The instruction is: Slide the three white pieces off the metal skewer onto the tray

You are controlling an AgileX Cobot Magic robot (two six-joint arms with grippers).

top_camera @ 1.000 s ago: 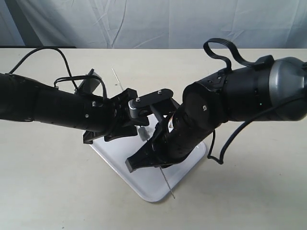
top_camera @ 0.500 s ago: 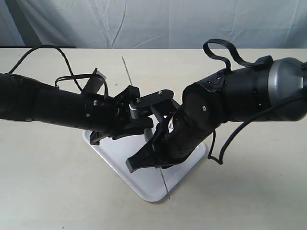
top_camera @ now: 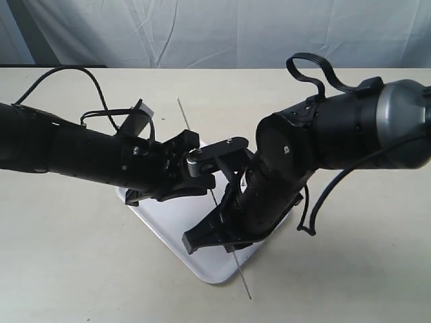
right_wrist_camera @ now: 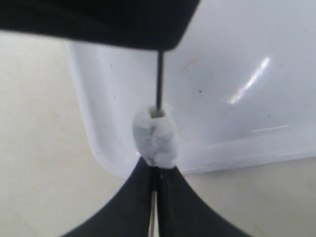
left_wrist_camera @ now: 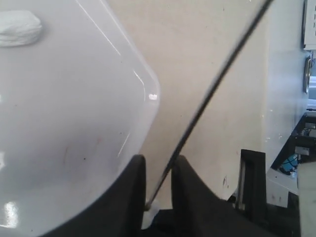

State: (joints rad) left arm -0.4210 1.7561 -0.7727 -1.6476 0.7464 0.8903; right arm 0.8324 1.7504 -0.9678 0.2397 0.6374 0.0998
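Where white cloth (top_camera: 222,33) hangs behind, beige table (top_camera: 67,269) bears the tray (top_camera: 161,217).

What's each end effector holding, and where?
Right end effector pinches the metal skewer right beside a white piece; left end effector straddles it, grip unclear.

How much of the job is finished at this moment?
Done: one white piece lies on the tray. In hand: a second piece sits on the metal skewer against the right gripper, shut on the rod. Remaining: that piece, and a third, which I cannot locate.
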